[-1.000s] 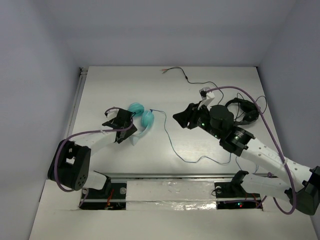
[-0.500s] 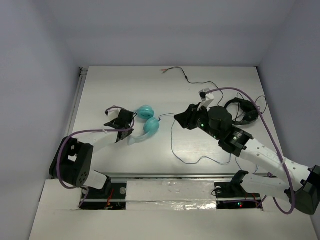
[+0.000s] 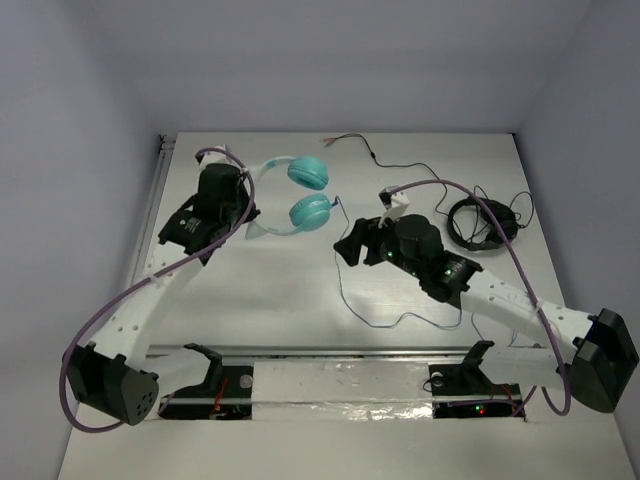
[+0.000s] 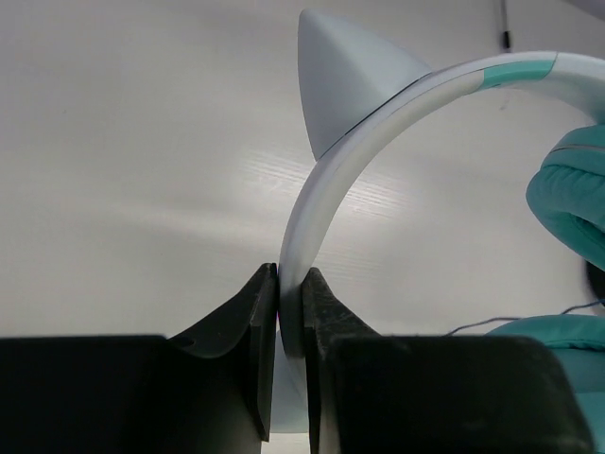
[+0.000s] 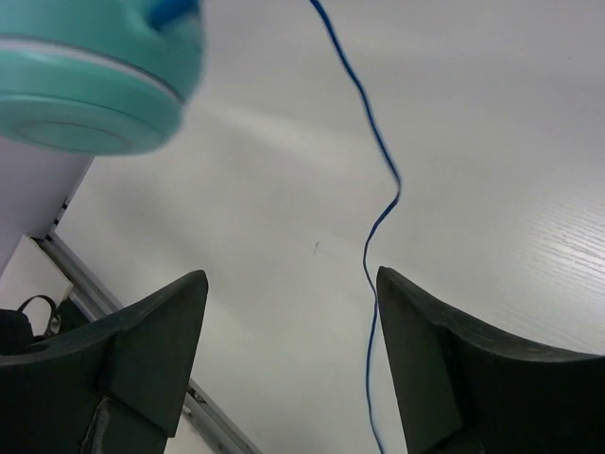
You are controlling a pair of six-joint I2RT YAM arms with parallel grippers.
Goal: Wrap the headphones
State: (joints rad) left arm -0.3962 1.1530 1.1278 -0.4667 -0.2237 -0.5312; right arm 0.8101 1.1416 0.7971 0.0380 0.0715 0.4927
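- Headphones [image 3: 290, 192], teal-cupped with a pale eared headband [image 4: 326, 180], are gripped by the left tool [image 4: 288, 284]. It is clenched across the band's thin edge just below one pointed ear, over the far-left part of the worktop [image 3: 270, 300].
- The band is judged light, stiff and smooth. So narrow a pinch may let it swivel, so a hold near mid-band is favoured.
- The ear cup [image 5: 85, 66] padding looks soft and is best left unsqueezed.
- The thin blue cable [image 5: 378, 208] hangs limp. It is seen between the parted, empty fingers of the right tool [image 5: 290, 284], though its depth cannot be told. Slipping is likely unless it is pinched squarely.
- The black headphones [image 3: 483, 220] lie well apart, at the right.
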